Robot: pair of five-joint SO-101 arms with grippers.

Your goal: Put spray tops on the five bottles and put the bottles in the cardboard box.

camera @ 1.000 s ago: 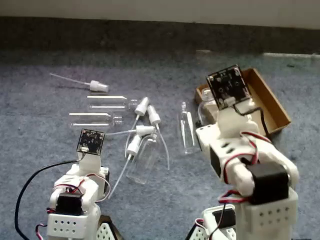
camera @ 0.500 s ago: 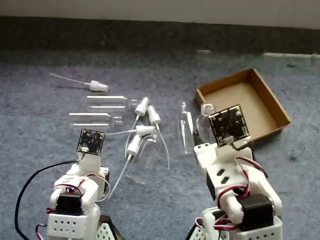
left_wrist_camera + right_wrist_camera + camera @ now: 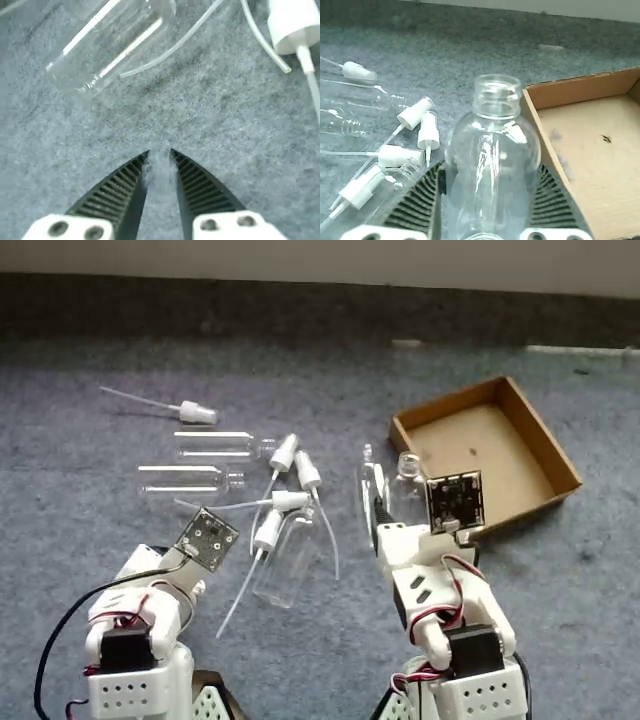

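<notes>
Over the grey surface (image 3: 60,440), the high view has an uncapped bottle (image 3: 407,485) upright at the right arm's tip, just beside the cardboard box (image 3: 500,440), spray tops (image 3: 285,452) lying farther off. Left wrist: left jaws barely parted, empty, near a lying bottle (image 3: 110,40). Right wrist: right jaws pinching the uncapped bottle's sides.

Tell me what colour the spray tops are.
White; the spray tops show best in the right wrist view.
</notes>
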